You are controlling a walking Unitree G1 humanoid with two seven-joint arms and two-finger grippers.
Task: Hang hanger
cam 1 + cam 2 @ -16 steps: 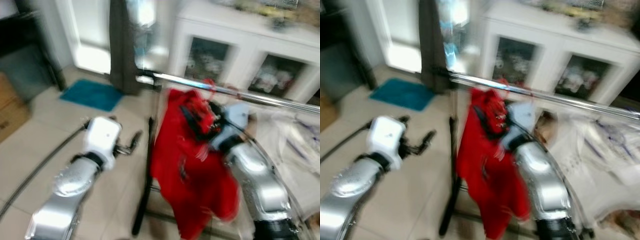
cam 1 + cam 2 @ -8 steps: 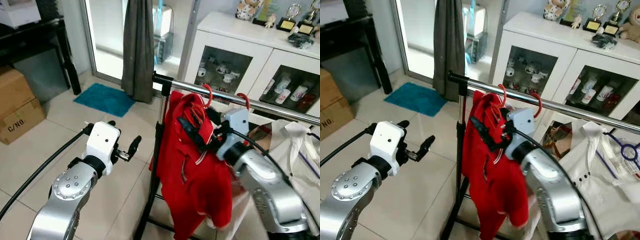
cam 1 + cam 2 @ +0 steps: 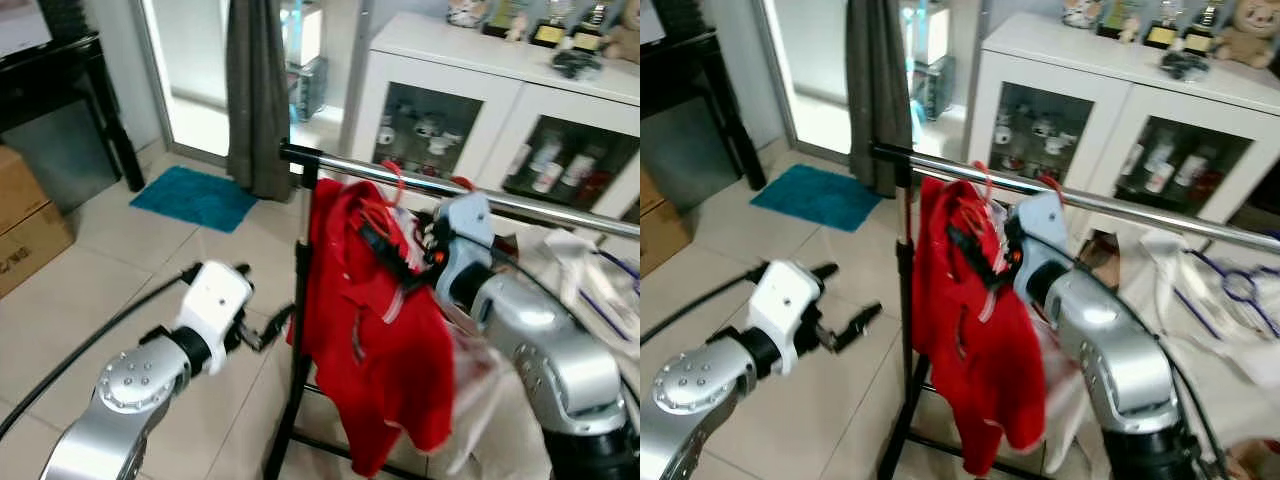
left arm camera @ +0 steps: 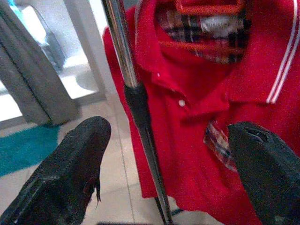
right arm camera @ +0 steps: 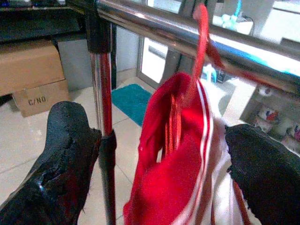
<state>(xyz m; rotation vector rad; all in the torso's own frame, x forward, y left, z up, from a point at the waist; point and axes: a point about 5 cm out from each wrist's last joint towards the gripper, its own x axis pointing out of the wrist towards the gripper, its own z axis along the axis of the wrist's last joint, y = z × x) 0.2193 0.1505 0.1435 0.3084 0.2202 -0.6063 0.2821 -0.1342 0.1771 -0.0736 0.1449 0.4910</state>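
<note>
Two silver arms reach toward a chrome clothes rail (image 3: 520,202) on a black upright post. At the far left, a brown cardboard box (image 5: 30,70) sits on the tiled floor, printed "C/NO."; beyond it a teal fuzzy mat (image 3: 195,197) lies by a grey curtain (image 3: 255,90). The left hand (image 3: 268,328) is held low beside the post, its two black fingers (image 4: 70,173) spread apart and released, the post and shirt front between them in its wrist view. A red polo shirt (image 3: 375,320) with white-striped collar and plaid lining hangs on a red plastic hanger (image 5: 202,42), whose hook sits over the rail. The right hand (image 3: 405,250) is raised at the shirt's collar, elbow bent, fingers (image 5: 61,154) wide apart and gripping nothing. White garments (image 3: 1200,330) drape further right, before a white glass-fronted cabinet (image 3: 470,110).
</note>
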